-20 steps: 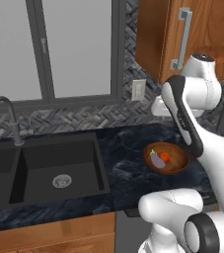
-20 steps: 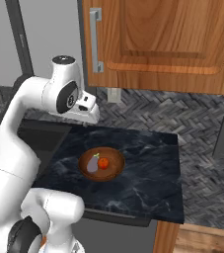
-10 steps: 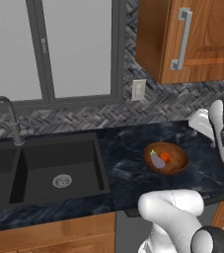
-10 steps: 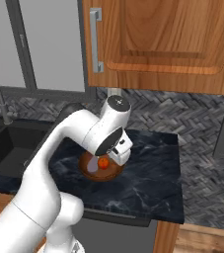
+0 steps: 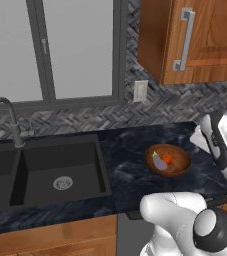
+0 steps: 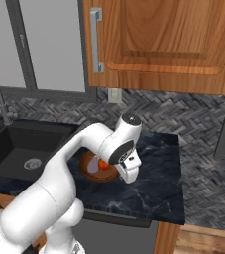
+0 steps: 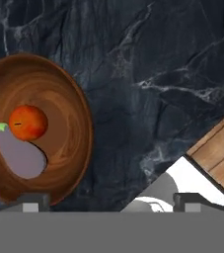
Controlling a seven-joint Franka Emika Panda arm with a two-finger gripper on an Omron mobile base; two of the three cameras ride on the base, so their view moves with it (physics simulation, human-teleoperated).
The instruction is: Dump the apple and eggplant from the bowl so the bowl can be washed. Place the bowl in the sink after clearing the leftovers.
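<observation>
The brown wooden bowl [image 5: 177,165] [image 7: 64,113] sits upright on the dark marble counter, right of the black sink [image 5: 45,170]. Inside it lie the red-orange apple [image 5: 167,158] [image 7: 28,122] and the pale purple eggplant [image 5: 159,161] [image 7: 19,155], touching each other. In the right base view my forearm covers part of the bowl [image 6: 90,168], and the apple [image 6: 103,164] peeks out. My gripper [image 7: 112,200] hangs low over the counter just beside the bowl, open and holding nothing. One fingertip [image 7: 34,199] is over the bowl's near rim; the other fingertip [image 7: 190,198] is past the counter's edge.
A dark gooseneck faucet [image 5: 7,112] stands behind the sink's left basin. A wooden wall cabinet [image 5: 195,40] hangs above the bowl, with an outlet [image 5: 140,90] on the tiled wall. The counter ends at a wooden edge [image 7: 217,153] close to the gripper.
The arm has swung down from high above the counter and out to the bowl's side. The hand now sits low next to the bowl. Bowl, apple and eggplant have not moved.
</observation>
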